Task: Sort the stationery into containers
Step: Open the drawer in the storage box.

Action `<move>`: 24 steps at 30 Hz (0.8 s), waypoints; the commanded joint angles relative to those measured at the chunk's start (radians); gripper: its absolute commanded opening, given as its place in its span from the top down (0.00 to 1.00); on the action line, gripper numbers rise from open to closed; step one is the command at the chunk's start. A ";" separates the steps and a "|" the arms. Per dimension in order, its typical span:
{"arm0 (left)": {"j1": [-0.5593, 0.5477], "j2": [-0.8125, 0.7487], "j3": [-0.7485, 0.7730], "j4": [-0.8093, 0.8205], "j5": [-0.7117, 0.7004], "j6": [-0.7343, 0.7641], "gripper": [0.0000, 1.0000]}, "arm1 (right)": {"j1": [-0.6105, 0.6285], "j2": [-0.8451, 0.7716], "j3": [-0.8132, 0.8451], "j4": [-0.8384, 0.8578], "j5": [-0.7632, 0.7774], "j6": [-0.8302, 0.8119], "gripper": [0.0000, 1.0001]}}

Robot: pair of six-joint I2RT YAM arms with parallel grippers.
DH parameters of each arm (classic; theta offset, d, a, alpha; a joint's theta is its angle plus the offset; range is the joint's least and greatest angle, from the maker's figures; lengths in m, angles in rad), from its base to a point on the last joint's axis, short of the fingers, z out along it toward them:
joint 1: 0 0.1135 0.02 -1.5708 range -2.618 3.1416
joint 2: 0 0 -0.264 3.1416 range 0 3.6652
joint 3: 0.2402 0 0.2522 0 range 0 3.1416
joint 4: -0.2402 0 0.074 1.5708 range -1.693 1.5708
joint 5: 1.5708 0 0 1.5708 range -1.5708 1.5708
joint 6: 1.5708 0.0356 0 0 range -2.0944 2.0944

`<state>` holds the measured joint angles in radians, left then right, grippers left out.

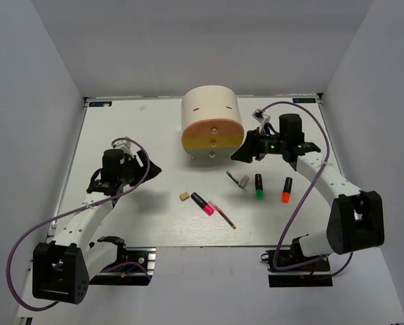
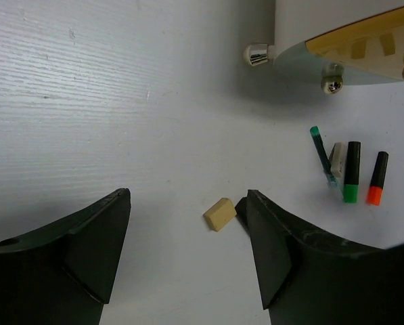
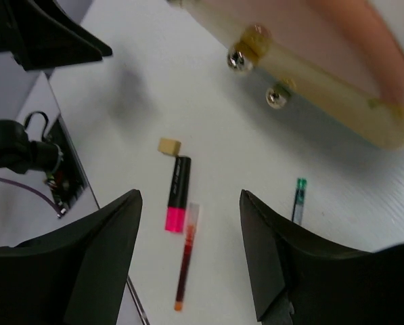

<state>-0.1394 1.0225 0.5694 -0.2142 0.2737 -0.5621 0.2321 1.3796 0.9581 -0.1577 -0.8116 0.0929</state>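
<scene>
1. Top external view: a cream arch-topped cabinet (image 1: pixel 210 108) stands at the far middle of the white bench (image 1: pixel 120 128). Its three drawers (image 1: pixel 212 139) face the arms, fronted orange, yellow and grey-green from top to bottom.
2. Each front carries small round knobs (image 3: pixel 237 59).
3. All the stationery lies loose on the bench in front of the cabinet.
4. Nearer the left arm, a beige eraser (image 1: pixel 184 196) lies just beside the black end of a pink highlighter (image 1: pixel 202 203). A thin red pen (image 1: pixel 222 214) lies slanted by its pink end.
5. Nearer the right arm, a dark pen (image 1: pixel 234 178) lies with a grey eraser (image 1: pixel 244 182) close against it. A green highlighter (image 1: pixel 259 187) and then an orange highlighter (image 1: pixel 286 190) lie to the right, apart from each other.
6. Left claw (image 2: pixel 188 200): released, jaws spread, nothing between them. It sits well left of the stationery, and in the left wrist view the beige eraser lies just ahead, near the right finger.
7. Right claw (image 3: pixel 190 196): released, jaws apart and holding nothing. It sits just beside the cabinet's right front edge, beyond the dark pen.
</scene>
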 commanded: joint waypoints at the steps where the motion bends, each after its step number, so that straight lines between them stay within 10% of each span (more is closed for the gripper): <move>1: -0.005 -0.001 0.012 0.001 0.028 0.001 0.20 | 0.044 0.038 0.102 0.189 -0.015 0.237 0.34; 12: -0.005 0.027 0.003 0.010 0.047 -0.010 0.20 | 0.133 0.180 0.206 0.418 0.130 0.712 0.34; 24: -0.005 0.036 0.003 0.019 0.047 -0.010 0.20 | 0.188 0.226 0.234 0.399 0.258 0.804 0.36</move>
<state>-0.1398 1.0588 0.5694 -0.2092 0.3042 -0.5694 0.4080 1.6054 1.1454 0.1951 -0.6102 0.8501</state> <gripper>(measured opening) 0.794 0.649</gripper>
